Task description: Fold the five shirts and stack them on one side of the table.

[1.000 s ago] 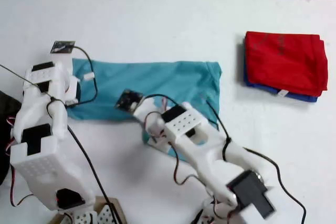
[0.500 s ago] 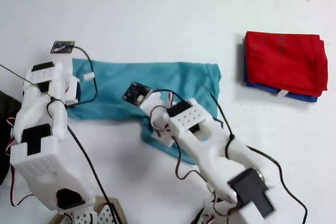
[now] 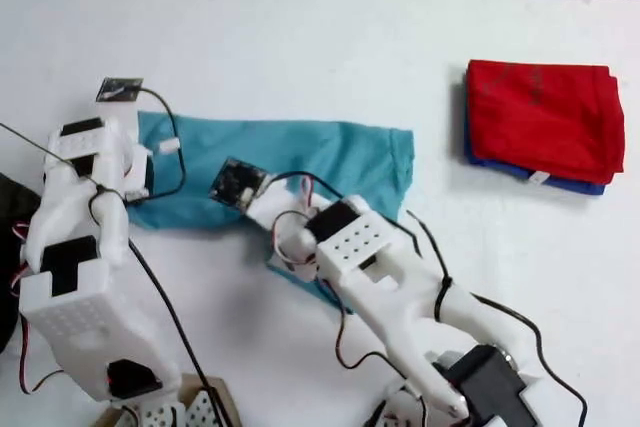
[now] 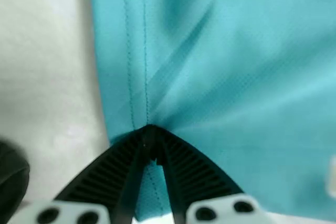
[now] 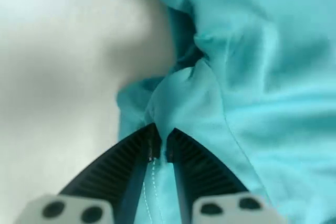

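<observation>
Left wrist view: left end effector (image 4: 151, 132) pinches teal shirt (image 4: 236, 77) hem.

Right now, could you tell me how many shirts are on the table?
3: a teal shirt spread out in the middle, a folded red shirt at the right edge, a blue shirt beneath it. More may hide beneath.

Robotics lab: wired arm (image 3: 380, 267) on white table (image 3: 300, 37).

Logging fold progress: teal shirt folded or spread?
Partly folded. The teal shirt lies as a long band, not a compact square like the red shirt on the stack; left gripper and right gripper each pinch its edge.
</observation>
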